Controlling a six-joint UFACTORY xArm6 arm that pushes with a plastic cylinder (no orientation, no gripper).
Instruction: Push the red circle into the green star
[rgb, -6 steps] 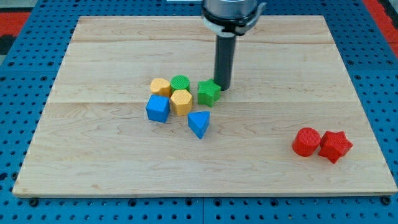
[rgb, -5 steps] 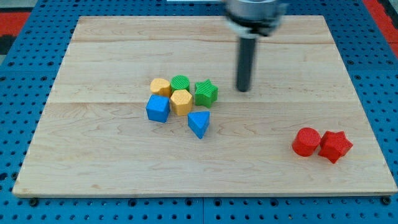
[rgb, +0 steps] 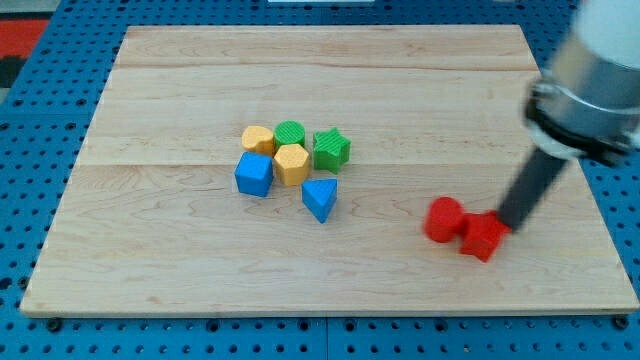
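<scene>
The red circle (rgb: 444, 219) lies on the wooden board at the view's lower right, touching the red star (rgb: 483, 236) on its right. The green star (rgb: 331, 149) sits near the board's middle, well to the left of and above the red circle. My tip (rgb: 510, 225) is at the right side of the red star, touching it. The arm reaches in from the view's upper right and looks blurred.
A cluster sits left of the green star: a green circle (rgb: 290, 133), a yellow block (rgb: 258, 139), a yellow hexagon (rgb: 292, 163), a blue cube (rgb: 254, 174) and a blue triangle (rgb: 320, 198). The wooden board (rgb: 180, 260) lies on a blue pegboard.
My tip has swept from beside the green star to the right of the red star. Both red blocks have slid left by about fifty pixels. The green star has shifted slightly.
</scene>
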